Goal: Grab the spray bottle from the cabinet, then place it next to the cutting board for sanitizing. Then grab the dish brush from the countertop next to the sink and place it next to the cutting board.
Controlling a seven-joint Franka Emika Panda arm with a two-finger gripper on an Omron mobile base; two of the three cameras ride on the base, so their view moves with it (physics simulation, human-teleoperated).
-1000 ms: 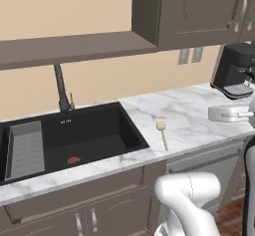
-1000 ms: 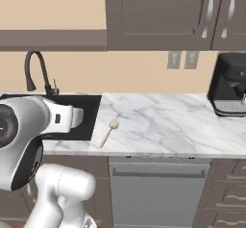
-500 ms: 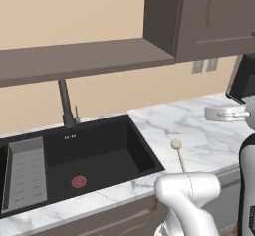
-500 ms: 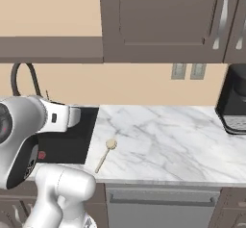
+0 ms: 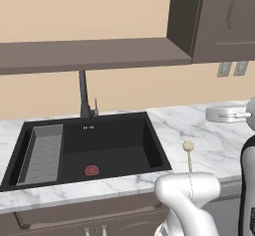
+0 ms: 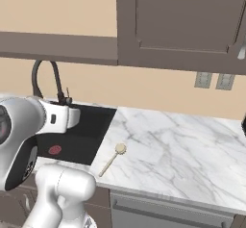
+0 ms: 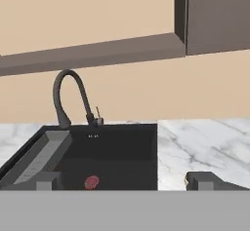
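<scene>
The cream dish brush (image 5: 189,156) (image 6: 111,160) lies on the white marble countertop (image 5: 219,140) (image 6: 182,145) just right of the black sink (image 5: 104,148) (image 6: 79,133) (image 7: 112,154), its round head pointing toward the wall. My gripper (image 7: 125,182) is open and holds nothing. It hovers off the counter's front edge and faces the sink and the wall. The dark wall cabinet (image 5: 219,21) (image 6: 182,20) hangs above the counter with its panelled door shut. The spray bottle and the cutting board are out of view.
A tall dark faucet (image 5: 84,95) (image 7: 66,96) stands behind the sink. A grey ribbed rack (image 5: 45,153) fills the basin's left side, beside a red drain ring (image 5: 91,170). A long dark shelf (image 5: 89,53) runs left from the wall cabinet's bottom. Two wall outlets (image 6: 214,80) sit above the counter.
The base has driven, so both base views have shifted: the sink and brush now appear larger and further right, and the coffee machine has left view. The gripper stays open.
</scene>
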